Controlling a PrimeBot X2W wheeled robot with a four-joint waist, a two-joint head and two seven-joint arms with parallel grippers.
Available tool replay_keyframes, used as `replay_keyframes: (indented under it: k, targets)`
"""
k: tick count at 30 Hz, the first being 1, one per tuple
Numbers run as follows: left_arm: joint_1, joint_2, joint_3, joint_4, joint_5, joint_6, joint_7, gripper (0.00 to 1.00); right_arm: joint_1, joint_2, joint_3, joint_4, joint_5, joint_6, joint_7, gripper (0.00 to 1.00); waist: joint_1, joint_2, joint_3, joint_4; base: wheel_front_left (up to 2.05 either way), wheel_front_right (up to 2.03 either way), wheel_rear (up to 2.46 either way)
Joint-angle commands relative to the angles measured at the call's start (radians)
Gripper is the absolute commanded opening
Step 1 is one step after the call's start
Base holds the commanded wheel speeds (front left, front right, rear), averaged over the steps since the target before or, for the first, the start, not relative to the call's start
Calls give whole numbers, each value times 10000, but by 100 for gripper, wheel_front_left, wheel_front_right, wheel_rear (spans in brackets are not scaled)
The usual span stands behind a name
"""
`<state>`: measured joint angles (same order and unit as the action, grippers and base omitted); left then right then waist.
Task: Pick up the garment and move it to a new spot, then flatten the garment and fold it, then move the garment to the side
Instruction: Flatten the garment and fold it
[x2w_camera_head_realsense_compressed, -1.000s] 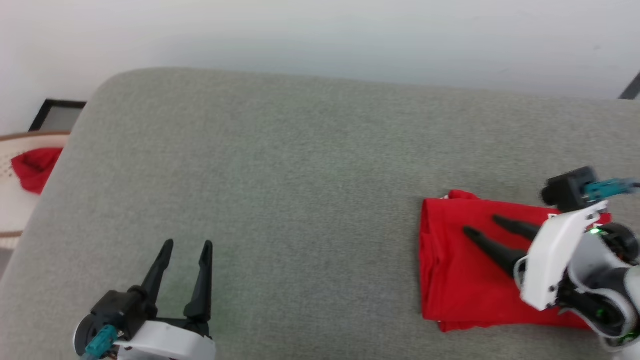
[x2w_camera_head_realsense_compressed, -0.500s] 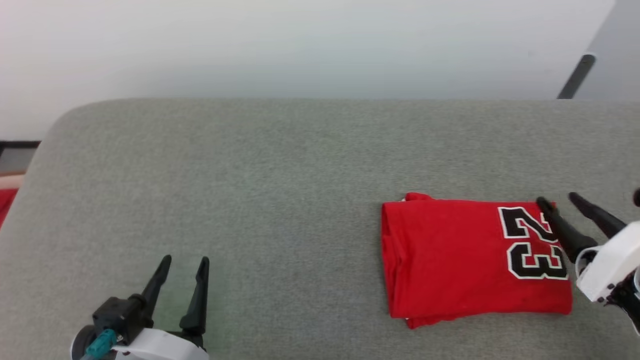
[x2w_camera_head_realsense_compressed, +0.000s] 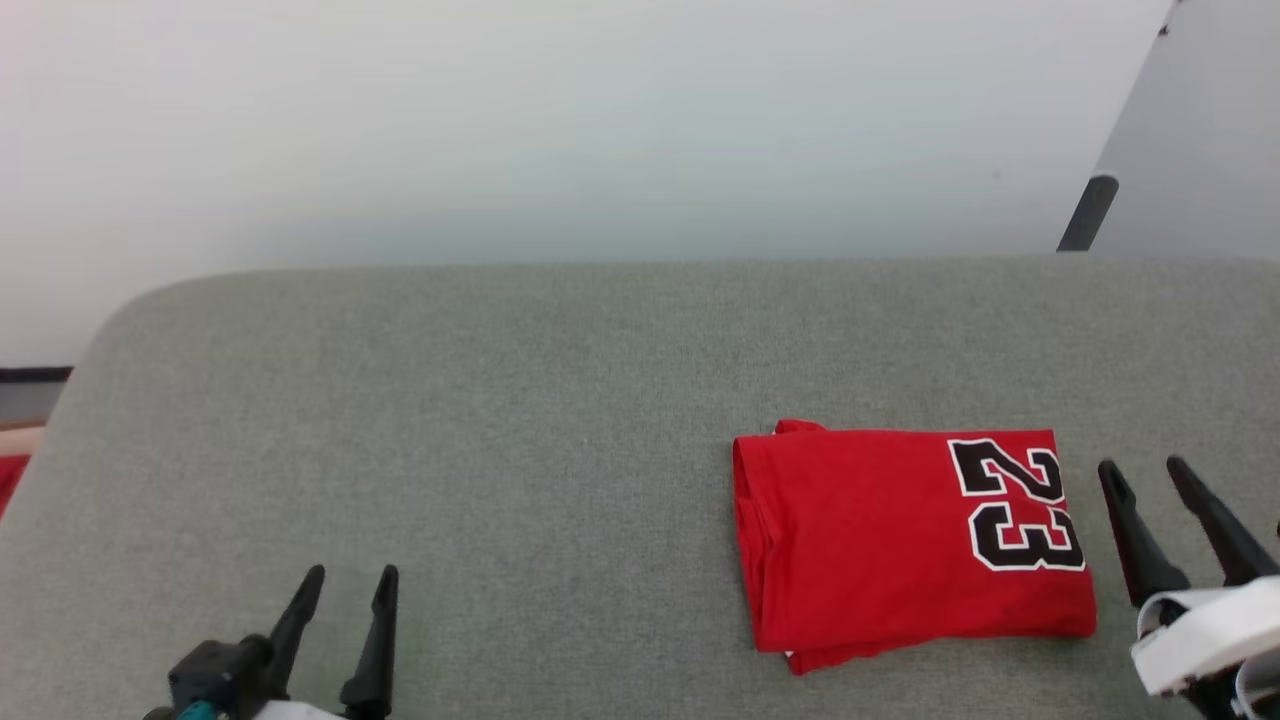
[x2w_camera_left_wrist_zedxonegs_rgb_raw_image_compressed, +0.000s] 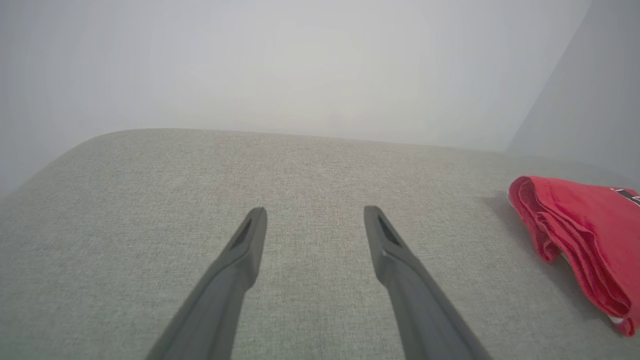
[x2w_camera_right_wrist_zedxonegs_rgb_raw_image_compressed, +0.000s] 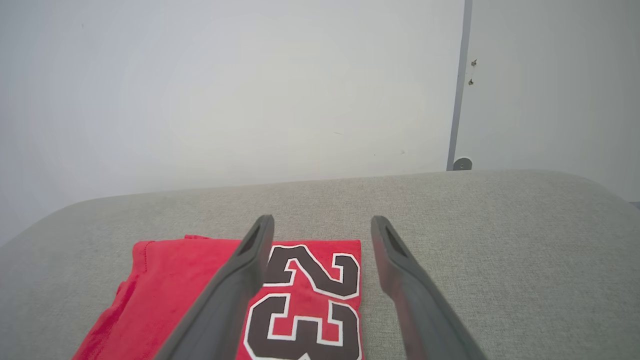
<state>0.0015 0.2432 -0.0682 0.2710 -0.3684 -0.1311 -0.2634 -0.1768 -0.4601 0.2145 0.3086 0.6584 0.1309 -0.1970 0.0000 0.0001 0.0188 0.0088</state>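
The garment (x2w_camera_head_realsense_compressed: 910, 540) lies folded into a red rectangle on the grey cushion (x2w_camera_head_realsense_compressed: 500, 400), right of centre, its black white-outlined "23" facing up at its right end. Its stacked folded edge (x2w_camera_left_wrist_zedxonegs_rgb_raw_image_compressed: 570, 240) shows in the left wrist view, and the "23" panel (x2w_camera_right_wrist_zedxonegs_rgb_raw_image_compressed: 310, 295) in the right wrist view. My right gripper (x2w_camera_head_realsense_compressed: 1145, 470) stands open just right of the garment, apart from it, with nothing between its fingers. My left gripper (x2w_camera_head_realsense_compressed: 345, 580) is open and empty over bare cushion at the lower left, far from the garment.
A pale wall (x2w_camera_head_realsense_compressed: 600, 130) runs behind the cushion, with a dark upright bar (x2w_camera_head_realsense_compressed: 1085, 212) at the back right. Past the cushion's rounded left end, a bit of red cloth (x2w_camera_head_realsense_compressed: 8, 480) peeks in at the frame edge.
The head camera has swung right and tilted, shifting the whole picture. My right gripper has come off the top of the garment and now stands to its right, uncovering the "23".
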Motion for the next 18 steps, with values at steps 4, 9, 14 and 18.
replay_keyframes:
  k: [4, 9, 14, 18]
  targets:
    - [416, 19, 257, -388, 97, 10, -7, 100, 567, 260, -454, -192, -250, -4, -351, 100, 0, -1, -420, 96, 0, 0, 0]
    - [772, 52, 444, -834, 247, 12, -7, 100, 1060, 533, -1035, -700, -566, -4, -420, 100, 0, -1, -561, 218, 0, 0, 0]
    - [1206, 53, 550, -1241, 420, 12, -7, 100, 1490, 904, -1476, -1360, -1017, -4, -264, 100, 0, -1, -626, 295, 0, 0, 0]
    - [1475, 46, 611, -1536, 460, 12, -7, 100, 1885, 1161, -1768, -1903, -1332, -4, -32, 100, 0, -1, -633, 394, 0, 0, 0]
